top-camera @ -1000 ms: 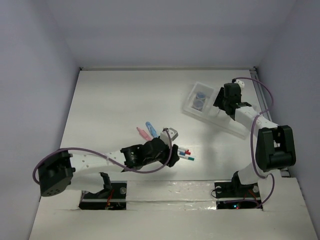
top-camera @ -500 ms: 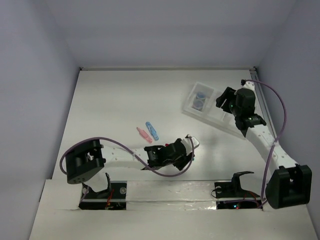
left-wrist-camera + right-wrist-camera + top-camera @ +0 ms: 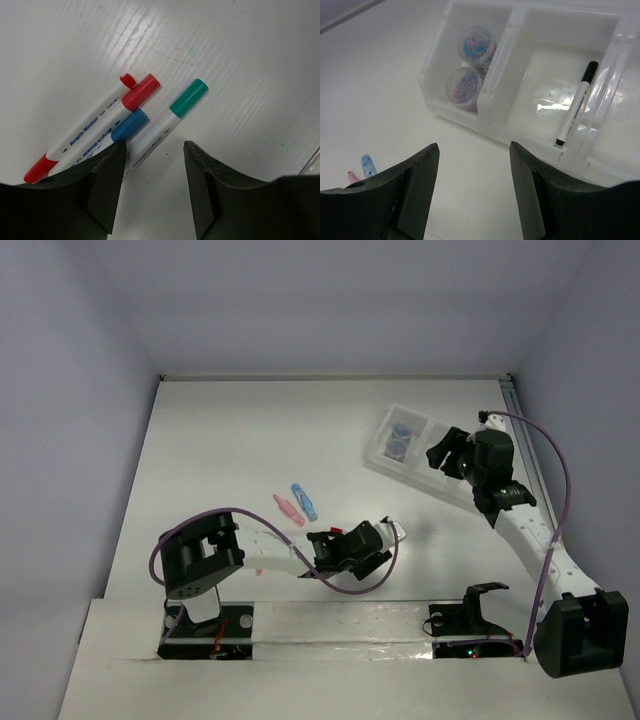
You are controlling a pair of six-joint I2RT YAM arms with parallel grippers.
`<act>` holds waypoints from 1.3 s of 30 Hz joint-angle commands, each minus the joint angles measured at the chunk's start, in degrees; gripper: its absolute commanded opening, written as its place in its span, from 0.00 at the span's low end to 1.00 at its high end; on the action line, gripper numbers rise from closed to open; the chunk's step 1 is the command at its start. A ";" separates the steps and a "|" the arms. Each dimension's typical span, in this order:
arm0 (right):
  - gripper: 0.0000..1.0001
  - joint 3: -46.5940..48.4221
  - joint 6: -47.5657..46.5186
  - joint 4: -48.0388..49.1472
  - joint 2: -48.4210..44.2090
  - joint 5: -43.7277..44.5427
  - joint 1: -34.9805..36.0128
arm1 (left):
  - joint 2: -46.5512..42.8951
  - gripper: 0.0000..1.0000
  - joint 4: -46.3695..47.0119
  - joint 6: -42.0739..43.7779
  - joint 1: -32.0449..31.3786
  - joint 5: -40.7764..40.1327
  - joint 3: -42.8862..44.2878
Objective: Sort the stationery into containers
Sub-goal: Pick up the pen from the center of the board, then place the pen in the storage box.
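Four white pens lie side by side on the table in the left wrist view: two red-capped pens, a blue-capped pen and a teal-capped pen. My left gripper hangs open just over their lower ends, holding nothing, and hides them from above. The translucent tray holds two round clear tubs of small coloured items in its end compartment and a black-capped pen in the middle one. My right gripper is open and empty above the tray's near side.
A short pink piece and a blue piece lie on the table left of my left gripper. The enclosure walls stand along the back and both sides. A purple cable loops under the left wrist.
My left gripper swung right and came down over the pens, covering them from above. The right arm's elbow swung out to the right while its gripper stayed by the tray and opened a little.
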 commanded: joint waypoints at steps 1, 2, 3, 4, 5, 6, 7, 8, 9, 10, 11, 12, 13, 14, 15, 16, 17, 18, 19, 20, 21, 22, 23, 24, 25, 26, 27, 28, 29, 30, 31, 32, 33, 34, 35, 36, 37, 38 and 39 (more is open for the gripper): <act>0.64 -0.11 -0.49 0.50 -1.56 -1.38 0.23 | 0.54 0.46 1.44 0.72 0.83 0.92 1.34; 0.64 -0.03 -0.49 0.41 -1.56 -1.38 0.23 | 0.63 0.44 1.45 0.80 0.83 1.53 1.25; 0.64 0.24 -0.49 0.24 -1.56 -1.47 0.23 | 0.98 0.41 1.36 0.72 0.83 1.71 1.08; 0.64 0.41 -0.49 -0.11 -1.56 -1.64 0.23 | 1.07 0.40 1.27 0.71 0.83 1.88 0.99; 0.64 0.50 -0.49 -0.12 -1.56 -1.73 0.23 | 1.25 0.37 1.10 0.63 0.83 2.06 1.08; 0.64 0.76 -0.32 -0.20 -1.65 -1.82 0.23 | 1.68 0.31 0.57 0.54 0.83 2.06 1.16; 0.64 0.85 -0.32 -0.29 -1.65 -2.08 0.23 | 1.77 0.30 0.48 0.45 0.83 2.06 1.25; 0.64 1.03 -0.32 -0.47 -1.65 -2.17 0.23 | 1.86 0.29 0.48 0.28 0.83 2.15 1.25; 0.64 1.20 -0.23 -0.64 -1.73 -2.43 0.23 | 2.04 0.29 0.39 0.28 0.83 2.41 1.17; 0.64 1.21 -0.32 -0.91 -1.82 -2.78 0.23 | 2.21 0.25 0.48 0.28 0.83 2.68 1.17; 0.64 1.12 -0.23 -1.08 -2.17 -2.96 0.23 | 2.30 0.23 0.39 0.19 0.83 2.85 1.17; 0.64 1.03 -0.14 -1.17 -2.52 -3.05 0.23 | 2.65 0.18 0.48 0.10 0.83 2.94 1.08; 0.64 0.86 -0.14 -1.52 -2.87 -3.22 0.23 | 2.74 0.15 0.48 0.01 0.83 2.94 1.16; 0.65 0.68 -0.05 -1.70 -3.57 -3.22 0.23 | 2.92 0.12 0.48 0.01 0.83 2.94 1.17; 0.65 0.68 -0.05 -1.87 -4.02 -3.22 0.23 | 2.83 0.09 0.57 -0.25 0.83 2.94 1.08; 0.65 0.59 0.03 -2.31 -4.46 -3.22 0.23 | 2.65 0.00 0.48 -0.34 0.83 2.85 0.99; 0.67 0.76 0.03 -2.58 -4.98 -3.40 0.23 | 2.39 0.00 0.48 -0.60 0.83 2.68 0.90; 0.68 0.94 0.12 -2.84 -6.21 -3.49 0.23 | 1.26 0.00 0.57 -0.86 0.83 2.76 0.64; 0.69 1.12 0.21 -3.19 -7.00 -4.01 0.23 | 0.38 0.00 1.00 -1.48 0.83 2.94 0.38; 0.71 1.81 0.30 -3.45 -7.88 -4.19 0.23 | -0.68 0.00 1.27 -1.83 0.83 3.20 0.11; 0.73 2.34 0.47 -3.72 -9.89 -4.45 0.23 | -3.04 0.00 1.53 -2.27 0.83 3.47 -0.06; 0.74 2.87 0.47 -4.50 -10.87 -4.72 0.23 | -4.36 0.00 1.53 -2.62 0.83 3.64 -0.15; 0.77 4.53 0.56 -5.12 -11.83 -4.80 0.23 | -5.68 0.00 1.71 -3.58 0.83 4.08 -0.15; 0.79 5.42 0.74 -5.82 -12.71 -5.07 0.23 | -8.31 0.00 1.97 -3.94 0.83 4.26 -0.15; 0.81 6.38 0.82 -7.05 -14.72 -5.33 0.23 | -9.64 0.00 2.67 -4.29 0.83 4.52 -0.07; 0.87 7.17 1.00 -7.58 -15.96 -5.42 0.23 | -10.70 0.00 2.85 -5.08 0.83 4.52 0.28; 0.91 8.84 1.35 -8.55 -17.19 -5.51 0.23 | -12.27 0.00 3.46 -5.52 0.83 4.61 1.24; 0.92 9.72 1.61 -9.08 -18.25 -5.77 0.23 | -12.81 0.00 3.73 -5.87 0.83 4.70 1.86; 0.98 10.69 1.79 -9.60 -20.52 -6.12 0.23 | -12.99 0.00 4.17 -6.05 0.83 4.87 2.74; 0.98 11.74 2.31 -10.13 -21.59 -6.39 0.23 | -12.82 0.00 4.43 -6.75 1.44 4.70 4.84; 0.98 13.84 2.41 -11.36 -22.56 -6.74 0.23 | -12.38 0.00 4.96 -7.10 1.44 4.79 6.07; 0.95 14.91 2.58 -12.06 -24.22 -6.74 0.23 | -11.77 0.00 5.31 -7.28 1.97 5.14 7.39; 1.00 15.96 2.84 -12.51 -25.19 -6.91 0.23 | -9.76 0.00 5.49 -7.63 2.84 5.14 10.45; 1.00 16.84 3.02 -13.12 -26.16 -7.00 0.23 | -8.43 0.00 5.84 -7.90 3.37 5.14 12.05; 1.00 18.68 3.20 -13.47 -27.04 -7.44 0.23 | -7.03 0.00 5.75 -8.07 3.90 5.75 13.98; 1.00 19.65 3.37 -14.17 -28.35 -7.44 0.23 | -3.80 0.00 5.67 -8.34 4.52 6.19 15.82; 1.00 20.45 3.72 -14.88 -29.06 -7.96 0.23 | -2.11 0.00 5.93 -8.77 5.91 6.63 19.58; 1.00 21.24 4.07 -14.97 -29.68 -8.40 0.23 | -0.35 0.00 6.02 -9.13 6.71 8.20 21.62; 1.00 21.16 5.03 -14.80 -30.82 -9.11 0.23 | 3.41 0.00 6.02 -9.48 7.68 9.26 23.56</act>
